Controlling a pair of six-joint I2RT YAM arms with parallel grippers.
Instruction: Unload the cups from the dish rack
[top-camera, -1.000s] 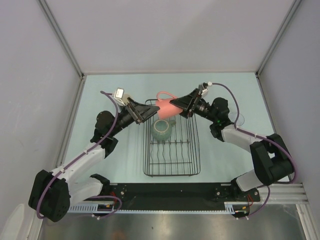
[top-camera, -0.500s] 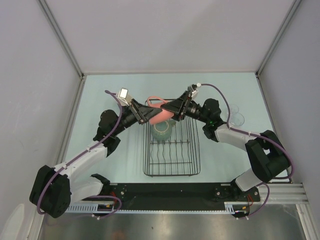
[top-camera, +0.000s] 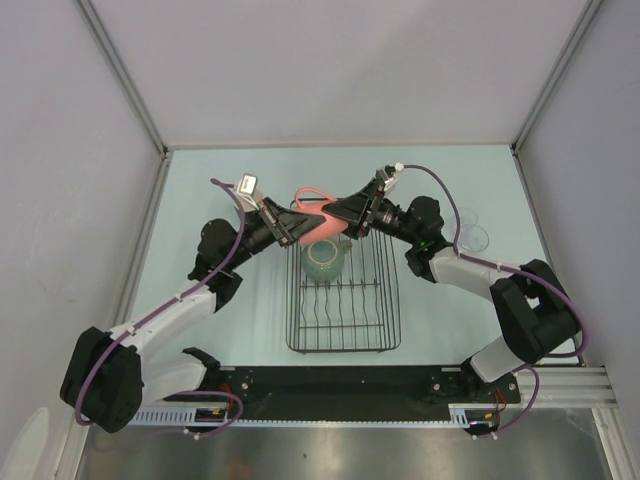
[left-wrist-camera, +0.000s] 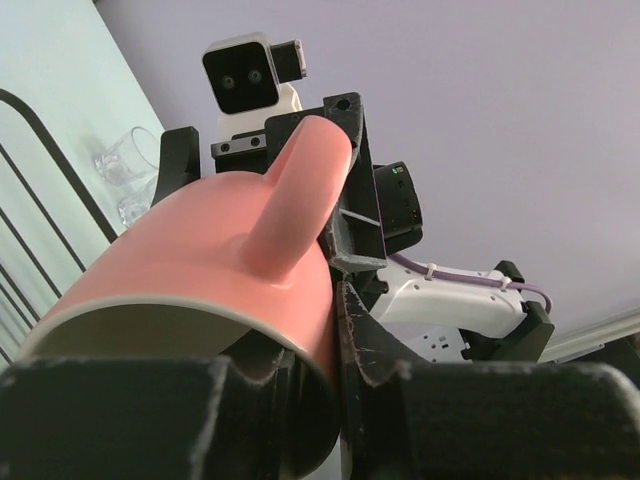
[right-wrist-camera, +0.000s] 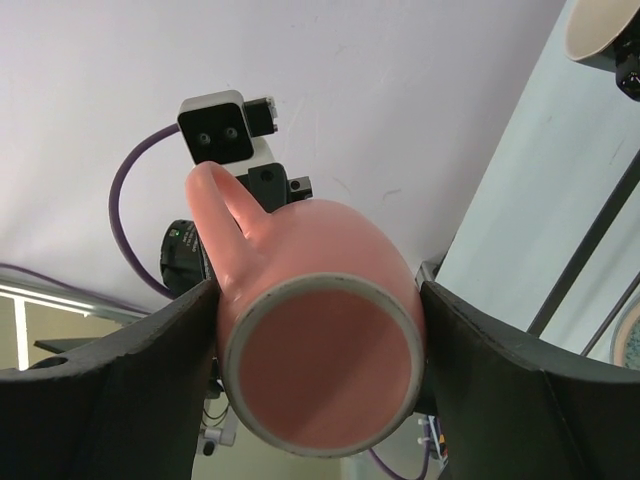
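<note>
Top external shows the pink mug (top-camera: 320, 220) held in the air over the far end of the dish rack (top-camera: 345, 310), near the middle of the table's far half. It lies on its side, with its long axis running between the two arms. The left gripper (top-camera: 297, 228) meets it from the left-edge side and the right gripper (top-camera: 340, 214) from the right-edge side, both equally near. A pale-green cup (top-camera: 324, 258) sits in the rack just nearer than the mug, and clear tumblers (top-camera: 470, 232) stand by the right edge.

Left wrist looks into the mug's mouth, so the open end faces this arm, handle upward. One finger (left-wrist-camera: 110, 410) lies inside the rim and the other outside, straddling the wall. Whether they are pressing it I cannot tell.

Right wrist looks at the mug's flat base, so the closed end faces this arm. Its fingers (right-wrist-camera: 150, 400) are clamped on opposite sides of the body, carrying it.

This looks like a handover: the mug would leave toward the left, mouth-first, only once the left grip is sure.
</note>
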